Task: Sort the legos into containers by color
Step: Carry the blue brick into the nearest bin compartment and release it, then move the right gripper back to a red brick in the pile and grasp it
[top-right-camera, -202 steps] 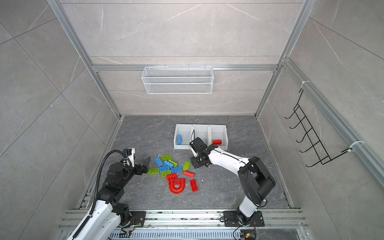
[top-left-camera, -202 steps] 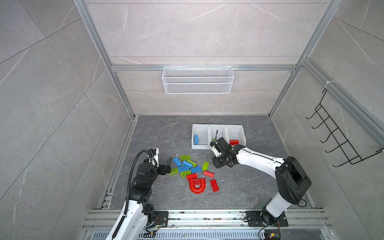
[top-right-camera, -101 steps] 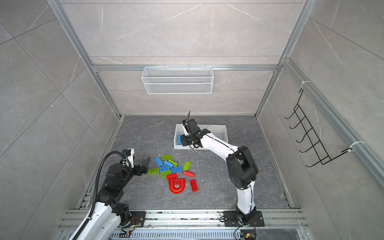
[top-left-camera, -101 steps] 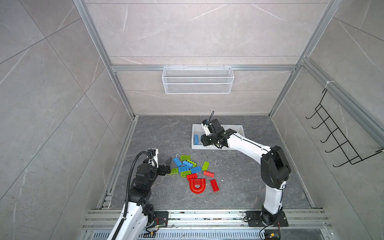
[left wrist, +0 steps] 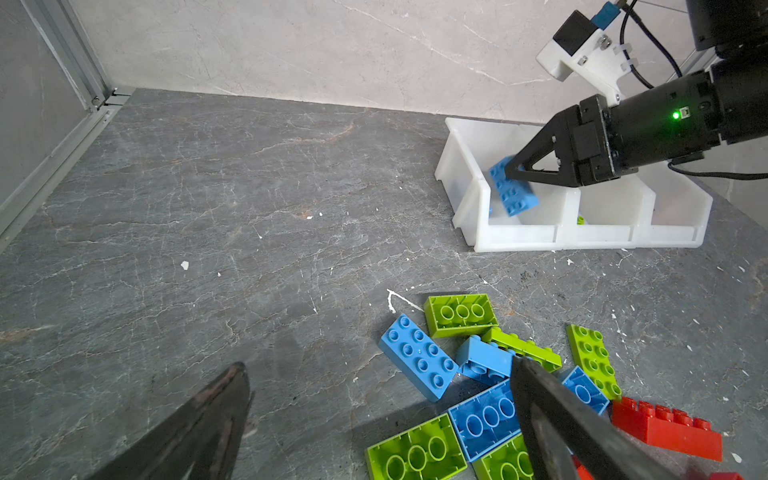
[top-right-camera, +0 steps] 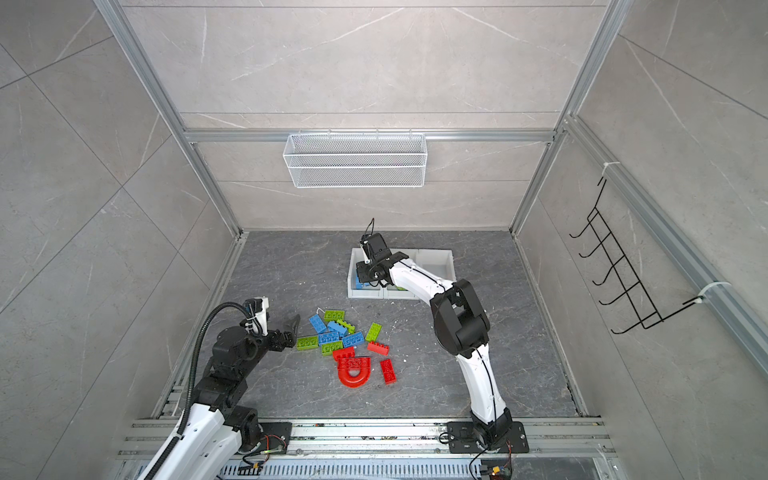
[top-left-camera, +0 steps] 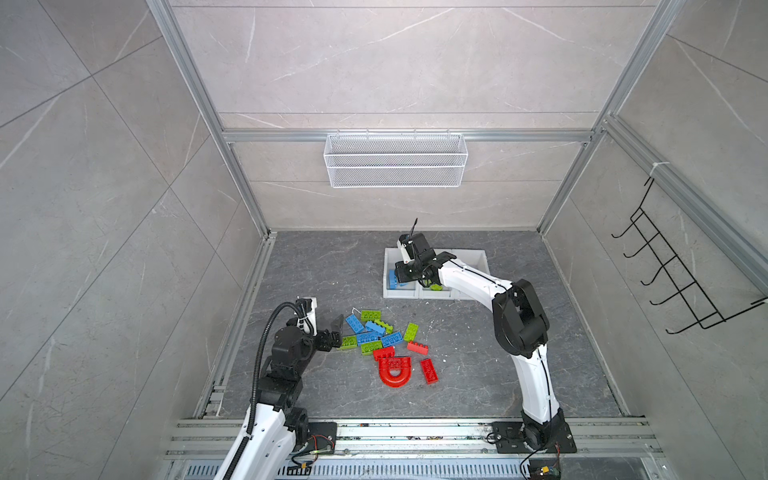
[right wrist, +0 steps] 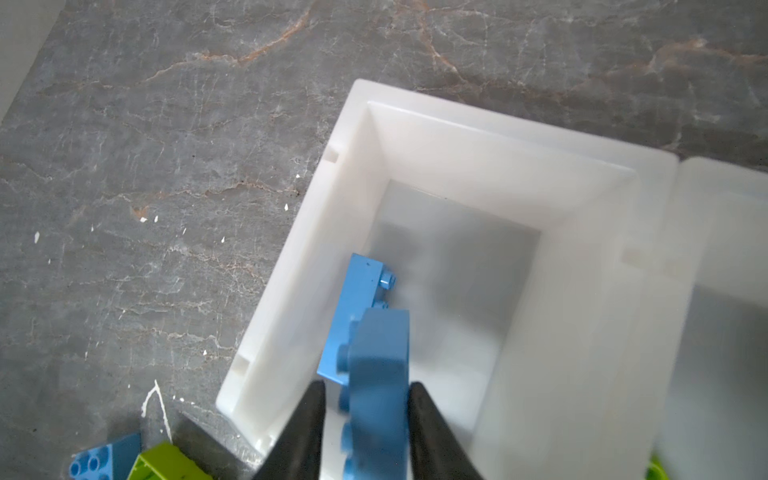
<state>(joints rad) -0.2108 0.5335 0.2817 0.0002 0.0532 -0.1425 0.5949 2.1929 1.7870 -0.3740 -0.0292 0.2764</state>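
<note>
The containers (top-left-camera: 473, 255) (left wrist: 519, 239) are three joined white bins at the back of the floor. My right gripper (right wrist: 365, 386) (left wrist: 513, 170) hangs over the leftmost bin (right wrist: 457, 124). Its jaws stand slightly apart around a blurred blue lego (right wrist: 380, 365) (left wrist: 513, 193), with a gap on the studded side. Another blue lego (right wrist: 361, 286) lies in that bin. A green lego (left wrist: 580, 220) shows in the middle bin. The loose legos (top-left-camera: 374, 336) (top-right-camera: 336, 336), blue, green and red, lie mid-floor with a red arch (top-left-camera: 395, 371). My left gripper (left wrist: 378, 365) (top-left-camera: 334, 328) is wide open at the pile's left edge, holding nothing.
A white wire mesh basket (top-left-camera: 395, 160) hangs on the back wall. A black hook rack (top-left-camera: 673, 278) is on the right wall. Metal frame rails run along the floor's left edge and front.
My right gripper carried the blue lego from beside the pile up and back to the leftmost bin, and its jaws have parted a little. The left arm has not moved.
</note>
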